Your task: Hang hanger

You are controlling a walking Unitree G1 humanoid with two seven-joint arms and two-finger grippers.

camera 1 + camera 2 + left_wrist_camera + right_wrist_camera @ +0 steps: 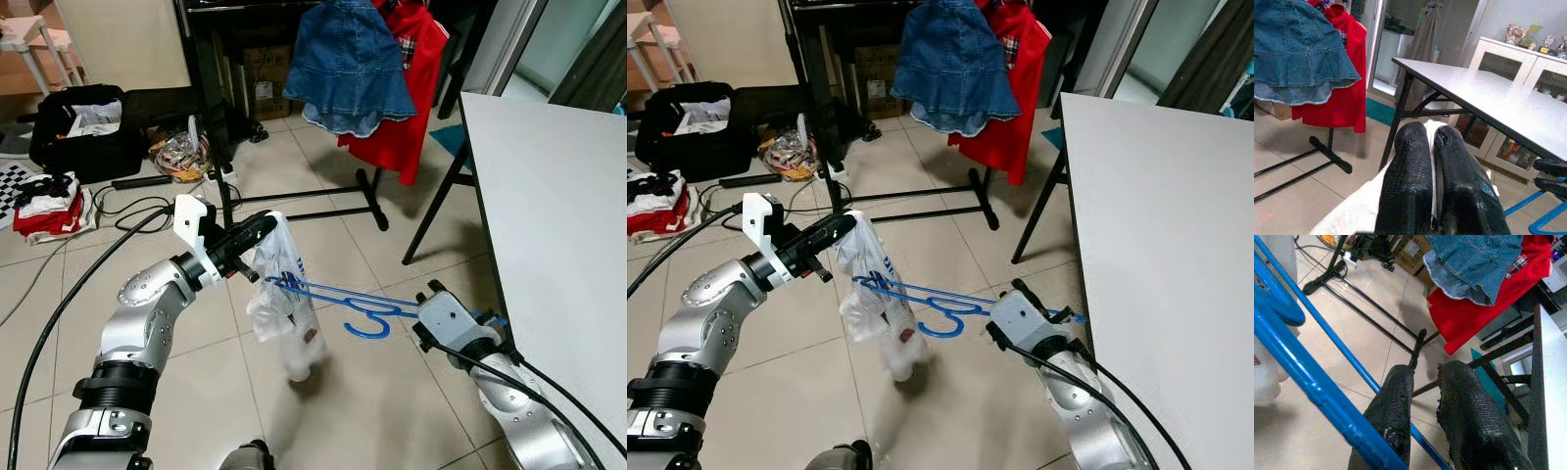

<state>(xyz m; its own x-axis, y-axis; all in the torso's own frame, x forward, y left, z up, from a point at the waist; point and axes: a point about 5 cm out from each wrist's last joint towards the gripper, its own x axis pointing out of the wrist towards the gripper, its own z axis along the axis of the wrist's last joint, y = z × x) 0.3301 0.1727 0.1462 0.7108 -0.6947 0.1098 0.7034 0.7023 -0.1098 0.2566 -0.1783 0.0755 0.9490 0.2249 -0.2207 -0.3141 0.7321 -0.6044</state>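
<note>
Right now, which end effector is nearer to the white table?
Right. The right end effector holds the blue hanger just beside the white table; the left end effector grips the white garment farther away.

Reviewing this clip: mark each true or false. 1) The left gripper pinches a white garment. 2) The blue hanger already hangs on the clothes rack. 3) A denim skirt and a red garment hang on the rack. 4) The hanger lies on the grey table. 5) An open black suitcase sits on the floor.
1) True: the left gripper is shut on the white garment.
2) False: the blue hanger is held low between both arms, at the right gripper, short of the clothes rack.
3) True: denim skirt, red garment.
4) False: it is off the grey table, beside its edge.
5) True: black suitcase.
</note>
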